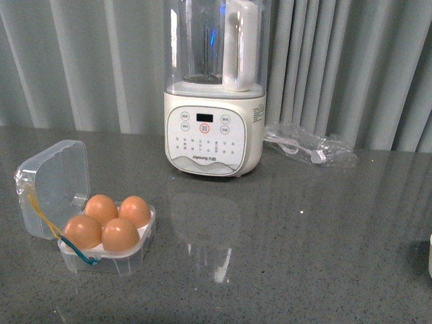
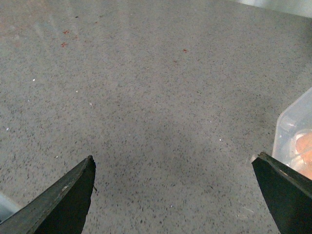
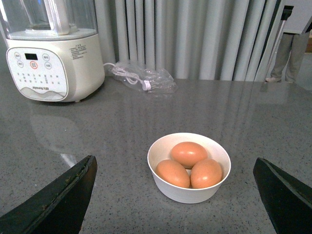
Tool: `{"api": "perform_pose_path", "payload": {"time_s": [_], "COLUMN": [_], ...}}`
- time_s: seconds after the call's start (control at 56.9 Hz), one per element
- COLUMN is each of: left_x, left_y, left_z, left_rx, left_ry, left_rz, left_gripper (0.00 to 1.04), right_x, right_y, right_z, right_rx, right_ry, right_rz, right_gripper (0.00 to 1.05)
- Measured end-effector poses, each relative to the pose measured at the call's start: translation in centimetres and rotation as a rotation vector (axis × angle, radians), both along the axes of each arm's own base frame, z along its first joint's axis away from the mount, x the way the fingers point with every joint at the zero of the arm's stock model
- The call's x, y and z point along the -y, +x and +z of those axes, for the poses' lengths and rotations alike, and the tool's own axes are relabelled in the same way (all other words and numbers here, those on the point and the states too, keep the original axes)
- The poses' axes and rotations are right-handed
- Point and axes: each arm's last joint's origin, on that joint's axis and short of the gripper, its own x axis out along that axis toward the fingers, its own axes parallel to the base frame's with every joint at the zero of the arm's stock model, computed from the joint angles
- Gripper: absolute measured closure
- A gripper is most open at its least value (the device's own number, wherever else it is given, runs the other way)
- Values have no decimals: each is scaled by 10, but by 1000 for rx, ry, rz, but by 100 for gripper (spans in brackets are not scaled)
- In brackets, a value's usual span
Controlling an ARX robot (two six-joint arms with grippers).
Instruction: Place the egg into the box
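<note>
The grey table point(image 1: 304, 236) is carrying the box point(image 1: 128, 260) front-left, lid open, four eggs point(image 1: 109, 221) filling its slots. The left tool point(image 2: 174, 157) and right tool point(image 3: 175, 160) are hanging with jaws apart, the left apparently beside the box, the right facing a bowl point(image 3: 168, 190) of three more.

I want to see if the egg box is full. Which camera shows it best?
The front view: the small square clear-plastic egg box shows whole, lid open, four brown eggs filling its slots. The left wrist view catches only one corner; the right wrist view misses it.
</note>
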Motion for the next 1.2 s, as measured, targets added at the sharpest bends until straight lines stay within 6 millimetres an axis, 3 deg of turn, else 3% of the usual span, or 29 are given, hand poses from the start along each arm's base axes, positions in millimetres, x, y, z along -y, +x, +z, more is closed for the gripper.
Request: {"api": "perform_pose_path", "payload": {"time_s": [0.246,0.615,0.791,1.195], "left_x": [-14,-15,-5,49], "left_y": [45,76,82,86], "left_z": [1,-16,-26,-27], "left_rx": [-46,-105,-118,-86], "left_ry": [58,43,14,6], "left_rz": [50,53,49,-71], "left_gripper": [7,7,7,7], "right_x": [0,0,0,0], "right_y": [0,0,0,0], "right_z": [0,0,0,0], "right_rx": [0,0,0,0], "right_ry": [0,0,0,0], "right_rz": [0,0,0,0], "right_gripper": [7,7,7,7]}}
